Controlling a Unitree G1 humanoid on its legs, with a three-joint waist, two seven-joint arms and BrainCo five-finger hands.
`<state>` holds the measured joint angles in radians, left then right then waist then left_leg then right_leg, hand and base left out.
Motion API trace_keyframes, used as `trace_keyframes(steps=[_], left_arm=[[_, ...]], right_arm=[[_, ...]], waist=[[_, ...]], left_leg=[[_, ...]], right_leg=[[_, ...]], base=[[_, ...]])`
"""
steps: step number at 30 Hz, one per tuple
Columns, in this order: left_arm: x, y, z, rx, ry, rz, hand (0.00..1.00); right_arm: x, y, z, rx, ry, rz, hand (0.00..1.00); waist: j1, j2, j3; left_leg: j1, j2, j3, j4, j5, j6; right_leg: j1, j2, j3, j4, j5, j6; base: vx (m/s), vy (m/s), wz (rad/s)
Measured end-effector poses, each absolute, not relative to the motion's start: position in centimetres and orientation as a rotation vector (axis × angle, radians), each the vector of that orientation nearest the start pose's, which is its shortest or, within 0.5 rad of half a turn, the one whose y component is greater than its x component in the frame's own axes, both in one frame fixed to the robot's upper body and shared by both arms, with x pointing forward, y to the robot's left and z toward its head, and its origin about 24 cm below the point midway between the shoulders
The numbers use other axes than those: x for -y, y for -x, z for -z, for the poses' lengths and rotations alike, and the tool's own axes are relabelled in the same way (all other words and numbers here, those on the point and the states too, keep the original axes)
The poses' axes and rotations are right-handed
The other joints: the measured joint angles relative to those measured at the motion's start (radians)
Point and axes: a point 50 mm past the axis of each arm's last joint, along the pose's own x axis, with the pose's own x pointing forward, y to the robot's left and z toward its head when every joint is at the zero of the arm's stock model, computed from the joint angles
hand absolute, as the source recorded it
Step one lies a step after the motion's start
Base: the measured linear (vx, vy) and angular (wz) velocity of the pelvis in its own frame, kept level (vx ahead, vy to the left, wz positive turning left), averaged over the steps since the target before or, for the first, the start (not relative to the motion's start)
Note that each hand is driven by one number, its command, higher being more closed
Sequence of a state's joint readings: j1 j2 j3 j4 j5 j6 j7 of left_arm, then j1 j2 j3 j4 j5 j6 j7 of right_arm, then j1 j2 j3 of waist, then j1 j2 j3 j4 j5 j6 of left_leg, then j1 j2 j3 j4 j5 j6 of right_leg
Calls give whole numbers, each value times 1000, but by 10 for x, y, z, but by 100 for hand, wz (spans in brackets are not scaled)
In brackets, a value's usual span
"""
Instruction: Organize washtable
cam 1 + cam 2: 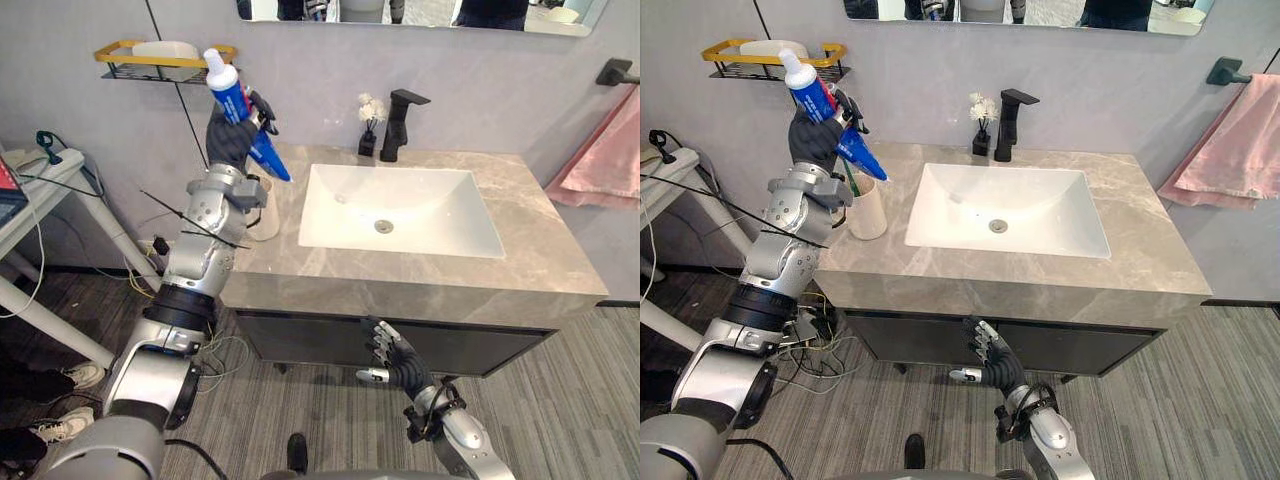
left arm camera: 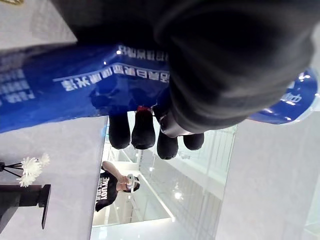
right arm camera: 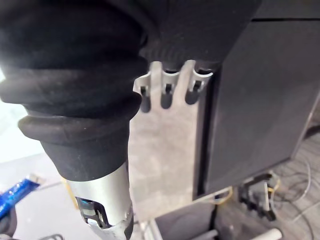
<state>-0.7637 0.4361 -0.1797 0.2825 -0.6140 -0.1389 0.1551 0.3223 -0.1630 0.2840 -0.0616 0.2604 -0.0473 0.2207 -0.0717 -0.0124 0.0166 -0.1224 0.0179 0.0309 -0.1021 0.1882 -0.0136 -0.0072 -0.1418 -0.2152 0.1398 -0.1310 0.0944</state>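
A blue toothpaste tube [image 1: 238, 104] with a white cap is held up in the air, cap end high, by my left hand [image 1: 232, 138], whose fingers are curled round it. The tube [image 2: 75, 95] crosses the left wrist view under those fingers. It hangs above a white cup [image 1: 867, 207] at the left end of the grey marble washtable [image 1: 1120, 275]. My right hand [image 1: 398, 358] hangs low in front of the cabinet, fingers straight and holding nothing.
A white sink [image 1: 400, 210] is set in the top, with a black tap [image 1: 397, 123] and a small vase of white flowers [image 1: 370, 125] behind it. A yellow-rimmed wall shelf [image 1: 150, 60] holds soap at upper left. A pink towel [image 1: 610, 155] hangs at right.
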Motion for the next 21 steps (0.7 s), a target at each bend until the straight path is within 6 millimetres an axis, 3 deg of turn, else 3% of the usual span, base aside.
trace_keyframes(steps=[16,21], left_arm=[[-178,-363,-225,501,138,29,100],[-179,-367,-235,516,134,20,100]], right_arm=[[116,-172,9,-227,-154,-403,0],[115,-172,9,-227,-156,-408,0]], waist=[[6,-39,24],[11,-55,38]], left_leg=[[-31,2,3,0,0,0],[-38,3,5,0,2,3]], right_leg=[[-32,3,4,-4,2,1],[-38,4,7,-6,4,0]], base=[[9,-5,0],[17,-9,-2]])
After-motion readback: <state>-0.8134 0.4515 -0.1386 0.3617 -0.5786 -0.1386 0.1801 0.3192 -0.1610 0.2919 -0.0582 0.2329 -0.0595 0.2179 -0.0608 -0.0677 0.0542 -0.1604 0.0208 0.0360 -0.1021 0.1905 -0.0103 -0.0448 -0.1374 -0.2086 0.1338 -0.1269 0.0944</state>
